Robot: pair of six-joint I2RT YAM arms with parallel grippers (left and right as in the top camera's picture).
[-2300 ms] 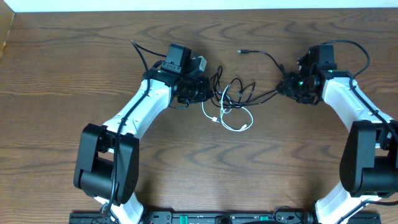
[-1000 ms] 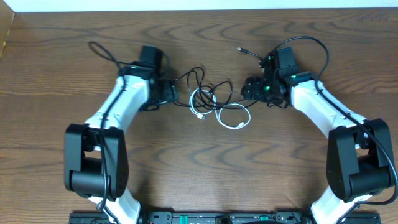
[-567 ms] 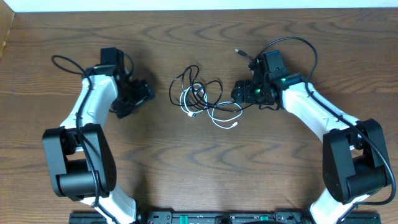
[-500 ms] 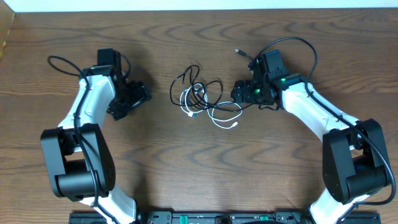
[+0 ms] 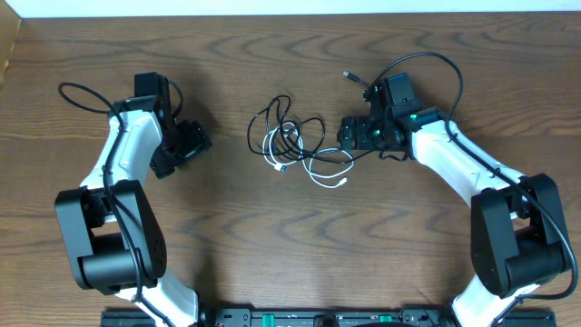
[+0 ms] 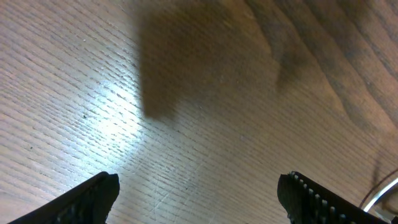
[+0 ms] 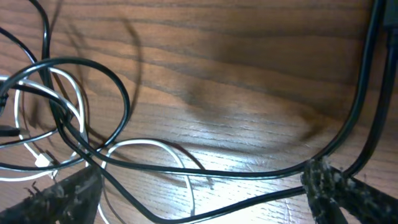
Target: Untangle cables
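Tangle of cables mid-table, both grippers spread.

Black cable (image 5: 287, 121) and white cable (image 5: 337, 178) looped through each other on the wooden table (image 5: 272, 259), between the two arms; black plug end (image 5: 346, 74) trailing off behind the heap, near the right arm. Left gripper (image 5: 188, 145) well apart from the tangle, off to its left, fingers wide, only bare wood between them in the left wrist view. Right gripper (image 5: 349, 136) at the tangle's right edge, fingers equally wide and low over the wood, a black strand and a white loop lying loose across the gap in the right wrist view, gripped by neither finger.
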